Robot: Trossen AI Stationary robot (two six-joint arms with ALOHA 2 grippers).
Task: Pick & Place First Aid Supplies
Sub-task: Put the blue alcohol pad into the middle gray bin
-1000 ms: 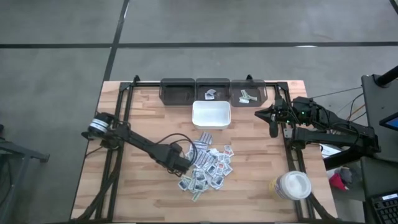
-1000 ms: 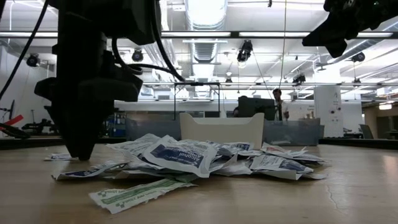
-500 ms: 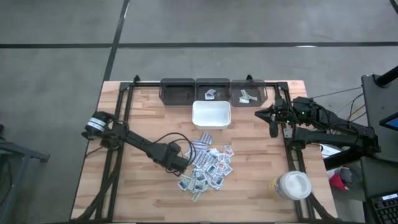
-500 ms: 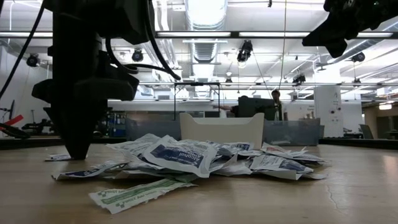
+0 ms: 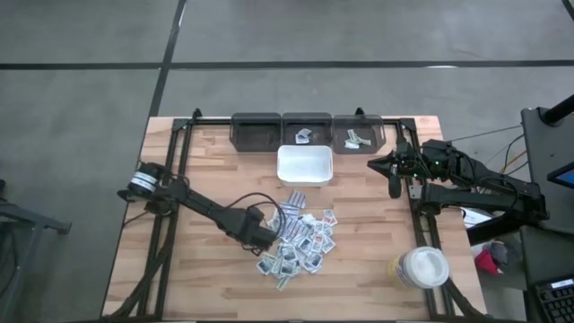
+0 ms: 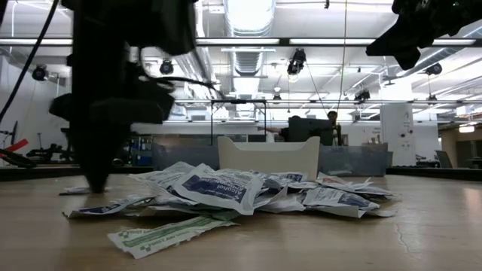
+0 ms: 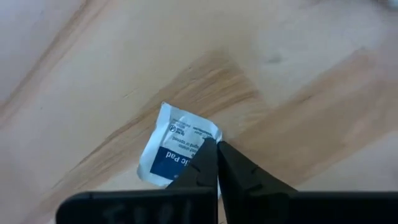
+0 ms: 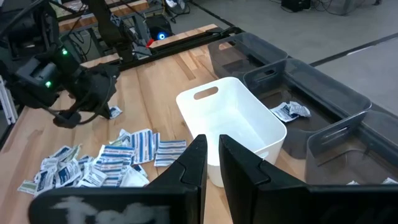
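Wooden table (image 5: 206, 161): white tray (image 5: 305, 165) bare, left claw (image 7: 216, 148) clamped on blue-print packet (image 7: 171, 149).

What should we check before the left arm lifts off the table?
1. Left gripper closed: ok, the dark fingers meet at the tips.
2. Packet caught: cannot tell; the tips sit on the edge of a small white packet with blue print, but whether they pinch it is hidden.
3. Only one packet at the tips: ok in the left wrist view, bare wood around it.
4. Pile of small flat first aid packets clear of the grip: ok, it lies beside the gripper.
5. White square plastic tray open: ok, nothing shows inside.
6. Right gripper out of the way: ok, beside the table's right edge, away from the pile.
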